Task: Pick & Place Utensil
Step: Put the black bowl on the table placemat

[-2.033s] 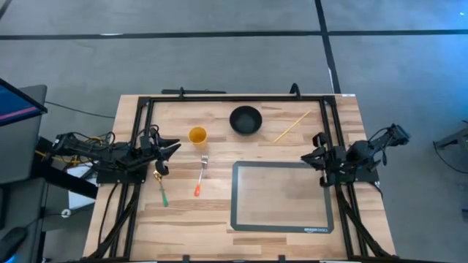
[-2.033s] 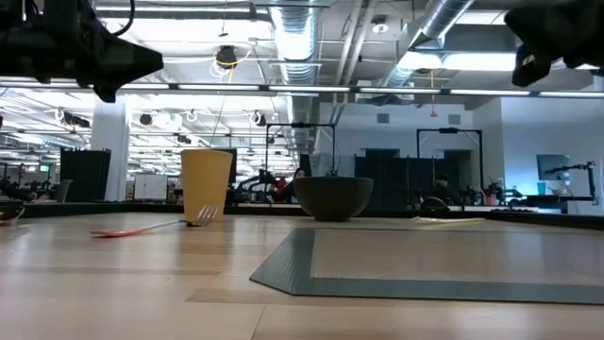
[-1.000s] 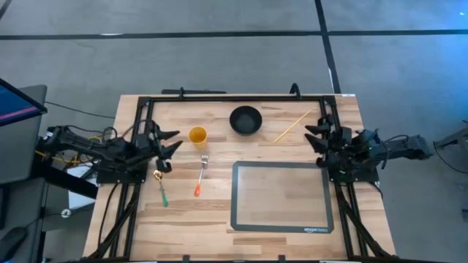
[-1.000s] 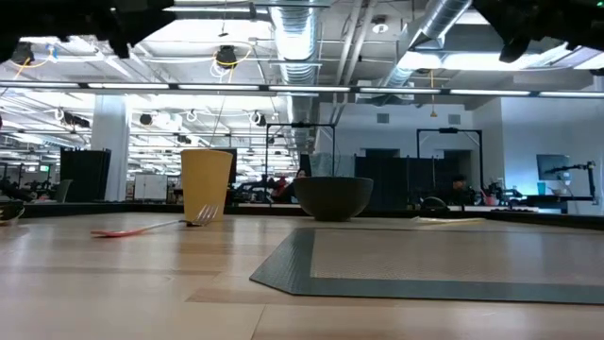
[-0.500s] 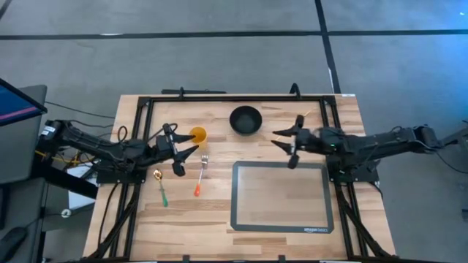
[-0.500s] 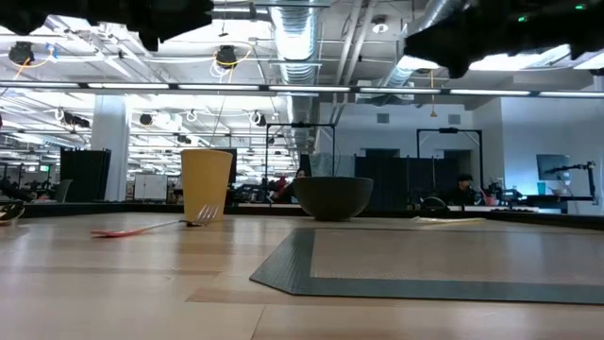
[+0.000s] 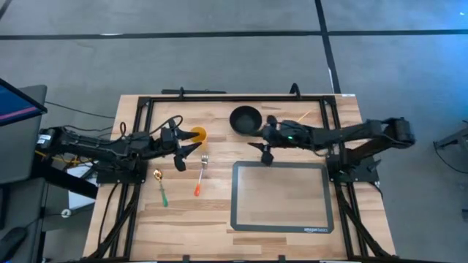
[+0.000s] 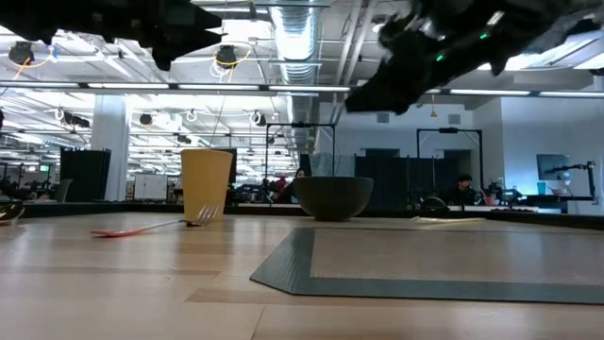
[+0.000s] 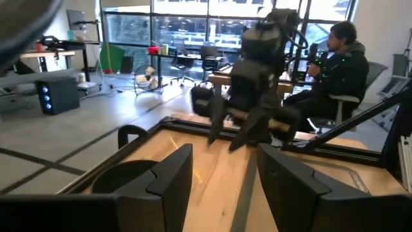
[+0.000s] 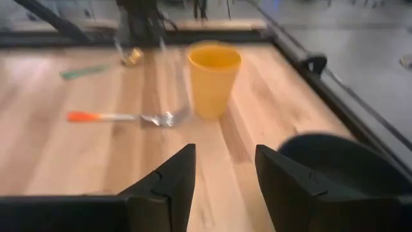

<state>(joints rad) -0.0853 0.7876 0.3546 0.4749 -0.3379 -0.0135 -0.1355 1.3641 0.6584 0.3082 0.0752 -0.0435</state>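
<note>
An orange-handled fork (image 7: 200, 175) lies flat on the wooden table, its tines toward a yellow cup (image 7: 197, 134). A green-handled spoon (image 7: 161, 188) lies to its left. A black bowl (image 7: 246, 119) stands at the far middle. My left gripper (image 7: 186, 153) hovers open above the table just left of the fork's tines and near the cup. My right gripper (image 7: 262, 139) hovers open beside the bowl, over the far edge of the grey mat (image 7: 281, 196). Both grippers show high in the low view, and their wrist views show nothing between the fingers (image 9: 174, 180) (image 10: 167, 180).
A pair of chopsticks (image 7: 303, 115) lies at the far right, partly under my right arm. A black frame (image 7: 219, 98) runs round the table's far and side edges. A person (image 9: 341, 64) sits beyond the table's right side. The mat's surface is bare.
My right gripper has swung from the table's right edge toward the left, ending beside the black bowl. My left gripper has reached from the left edge toward the right, coming up next to the cup and the fork's tines. The utensils, cup and bowl have stayed put.
</note>
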